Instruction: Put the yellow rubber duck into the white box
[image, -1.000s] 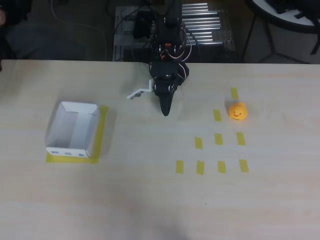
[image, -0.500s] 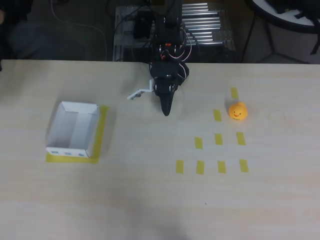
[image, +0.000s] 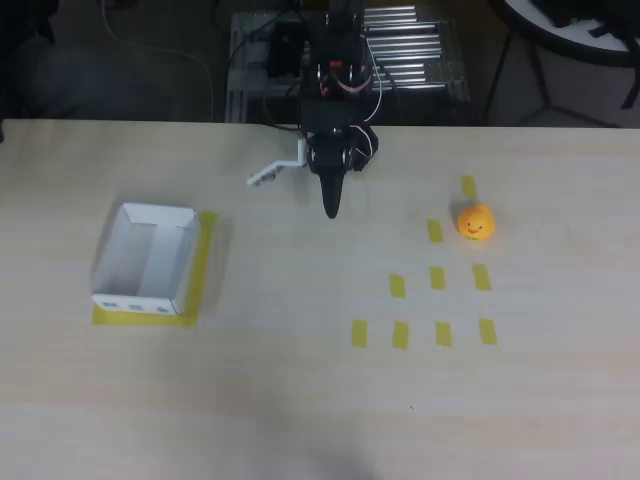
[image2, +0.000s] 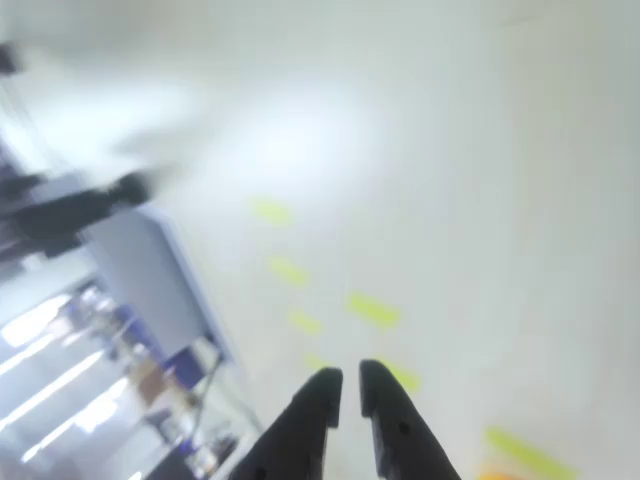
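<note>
Yellow rubber duck (image: 476, 222) sits among yellow tape strips (image: 437, 278) on the pale wooden table (image: 300, 400), hand (image: 331, 208) nearly closed, empty.

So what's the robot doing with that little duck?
Nothing yet. The black arm's gripper hangs near the back edge of the table, fingers nearly together and holding nothing. The yellow rubber duck sits by itself among yellow tape strips on the right of the overhead view. The white box waits empty on the left. The duck hasn't been picked up.
</note>
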